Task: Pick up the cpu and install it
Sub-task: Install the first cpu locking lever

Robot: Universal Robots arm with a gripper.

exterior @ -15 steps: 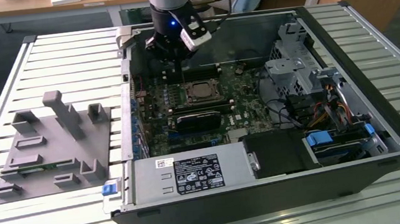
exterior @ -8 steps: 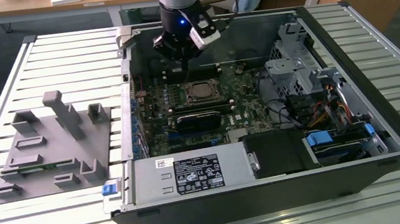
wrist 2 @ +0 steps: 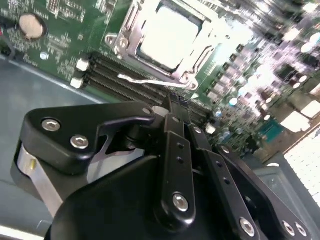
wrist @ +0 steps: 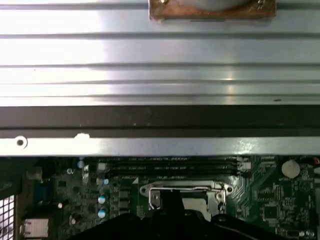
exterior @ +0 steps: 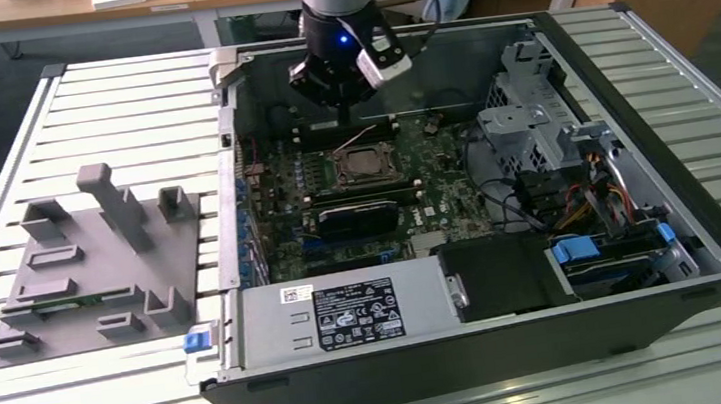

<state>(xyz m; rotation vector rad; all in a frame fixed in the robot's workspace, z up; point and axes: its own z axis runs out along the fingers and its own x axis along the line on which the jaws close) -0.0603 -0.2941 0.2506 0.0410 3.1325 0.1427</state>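
Note:
The cpu (exterior: 360, 166) lies flat in the dark socket on the motherboard (exterior: 286, 232), inside the open computer case. In the second wrist view its shiny silver top (wrist 2: 169, 34) sits inside the socket's metal frame (wrist 2: 123, 42), with a thin wire lever (wrist 2: 150, 80) alongside. My gripper (exterior: 347, 119) hangs just behind the socket toward the case's back wall, apart from the cpu. Its black fingers (wrist 2: 176, 131) come together at the tips, so it is shut with nothing between them. In the first wrist view the socket frame (wrist: 151, 190) shows just past the dark gripper body (wrist: 170, 220).
A grey tray (exterior: 79, 322) with upright posts and a thin green strip (exterior: 61, 304) lies on the slatted table at the exterior view's left. Memory slots (wrist 2: 120, 82), a silver-grey power supply (exterior: 345, 316), drive cages (exterior: 533, 123) and cables (exterior: 522, 207) crowd the case.

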